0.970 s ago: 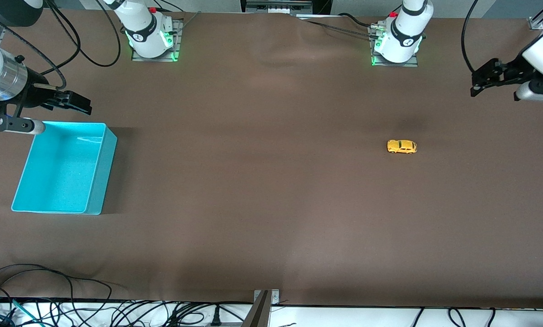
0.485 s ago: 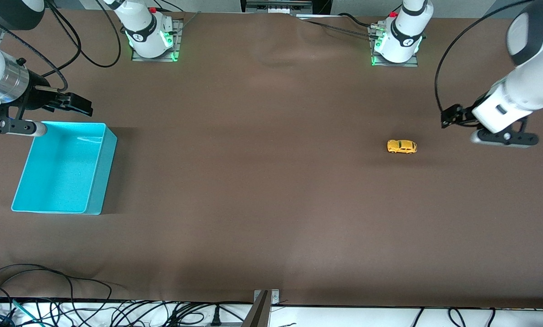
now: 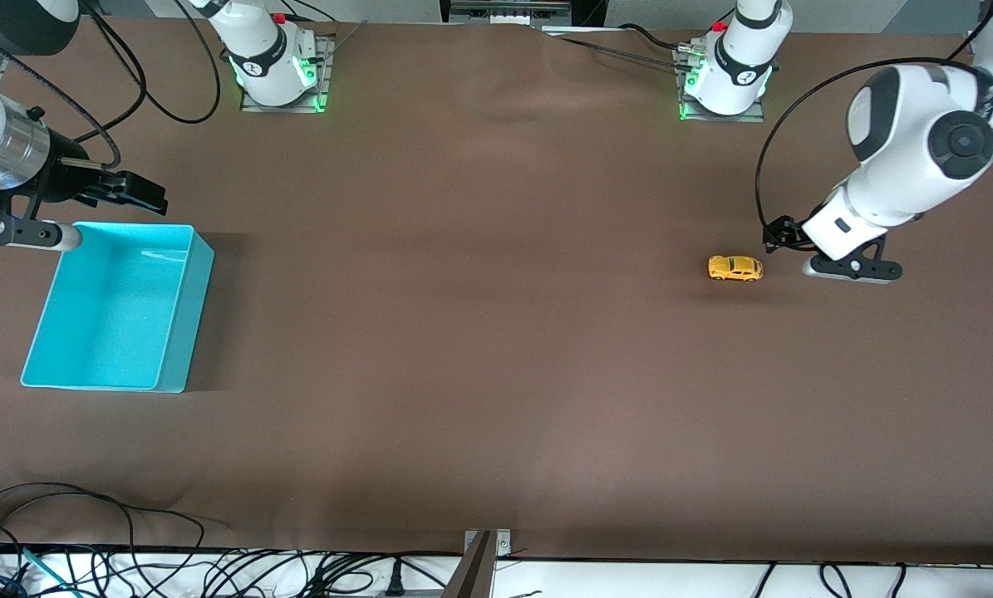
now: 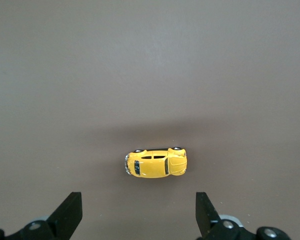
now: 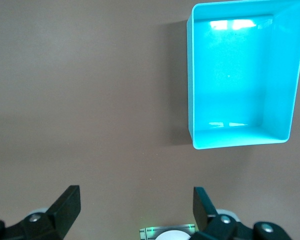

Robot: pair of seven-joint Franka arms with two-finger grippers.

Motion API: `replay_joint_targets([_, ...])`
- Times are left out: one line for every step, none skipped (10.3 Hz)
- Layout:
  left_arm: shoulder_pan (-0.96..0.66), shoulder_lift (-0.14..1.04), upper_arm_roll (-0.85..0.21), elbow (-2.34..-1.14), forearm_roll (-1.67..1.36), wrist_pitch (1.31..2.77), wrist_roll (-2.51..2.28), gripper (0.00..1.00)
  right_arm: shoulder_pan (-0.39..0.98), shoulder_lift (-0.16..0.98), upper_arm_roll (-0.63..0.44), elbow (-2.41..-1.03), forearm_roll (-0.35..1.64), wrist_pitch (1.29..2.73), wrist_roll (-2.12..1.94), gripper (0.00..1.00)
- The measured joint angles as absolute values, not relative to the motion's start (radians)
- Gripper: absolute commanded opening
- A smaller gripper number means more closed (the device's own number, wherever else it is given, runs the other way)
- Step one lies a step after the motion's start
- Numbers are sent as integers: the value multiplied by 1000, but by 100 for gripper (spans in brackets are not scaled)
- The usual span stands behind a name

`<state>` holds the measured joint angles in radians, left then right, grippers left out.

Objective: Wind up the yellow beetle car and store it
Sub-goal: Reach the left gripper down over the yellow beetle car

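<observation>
The yellow beetle car stands on its wheels on the brown table, toward the left arm's end. My left gripper hangs open over the bare table just beside the car, on the side of the left arm's end. Nothing is between its fingers and it does not touch the car. The turquoise bin sits empty at the right arm's end. My right gripper is open and empty over the table beside the bin's edge nearest the robots' bases.
The two arm bases stand along the table's edge farthest from the front camera. Loose cables and a metal bracket lie along the nearest edge. Bare brown tabletop lies between the car and the bin.
My left arm has swung in from the left arm's end of the table and come down beside the car. The right gripper has barely moved. The car and bin are where they were.
</observation>
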<state>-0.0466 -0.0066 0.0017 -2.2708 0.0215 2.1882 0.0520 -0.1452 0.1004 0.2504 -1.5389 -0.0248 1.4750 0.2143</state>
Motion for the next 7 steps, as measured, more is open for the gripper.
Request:
replay_joint_targets([-52,-6,-2,-2332,21,2250,85,100,-145,100,250,-1539,-25,1475,214,100])
replay_joint_targets([-59,-6,-4,-2396,21,2306,128,100,-145,100,250,-1539,-25,1476,214,100])
replay_joint_targets([-64,-7,-4,-2442,21,2345,168,100,-145,100,250,-1539,-25,1477,214,100])
replay_joint_targets([-70,-7,-6,-2475,22,2366,248,100,-145,101,250,-1539,-25,1478,214,100])
replay_joint_targets([-74,-7,-7,-2492,22,2385,383,100,-145,101,250,-1539,-25,1479,214,100])
replay_joint_targets([-76,-7,-7,-2501,21,2409,546,100,-145,101,250,-1539,-25,1479,214,100])
replay_joint_targets([-77,-7,-7,-2507,20,2424,721,100,-145,103,250,-1539,-25,1479,214,100])
